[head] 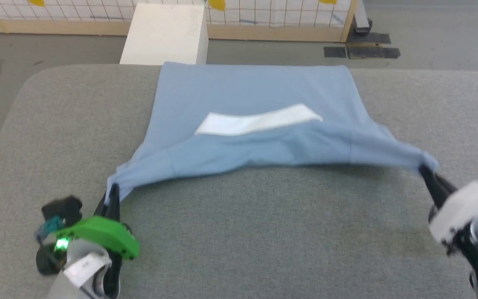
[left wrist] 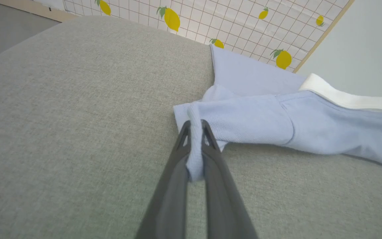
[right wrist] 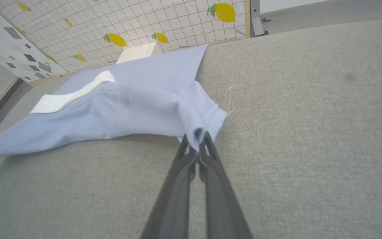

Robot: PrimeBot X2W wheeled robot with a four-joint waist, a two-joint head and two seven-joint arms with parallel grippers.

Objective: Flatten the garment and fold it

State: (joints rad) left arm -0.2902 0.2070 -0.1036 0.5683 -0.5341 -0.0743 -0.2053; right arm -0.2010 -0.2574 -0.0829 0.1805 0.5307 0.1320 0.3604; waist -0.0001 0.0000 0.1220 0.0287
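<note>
The light blue T-shirt [head: 255,95] lies spread over the far half of the grey padded table [head: 264,232], its white neck panel [head: 259,120] showing in the middle. Its near edge is lifted and stretched between both grippers. My left gripper [head: 112,192] is shut on the left sleeve end [left wrist: 194,146], and the cloth runs down between the fingers. My right gripper [head: 425,171] is shut on the right sleeve end [right wrist: 197,129], pinched at the fingertips. The shirt's far hem reaches the table's back edge.
A white box [head: 166,33] stands on the floor behind the table, before a tiled panel with lemon prints [right wrist: 118,39]. Dark mats [head: 363,45] lie on the floor at the back right. A loose white thread [right wrist: 230,96] rests on the table beside the right sleeve.
</note>
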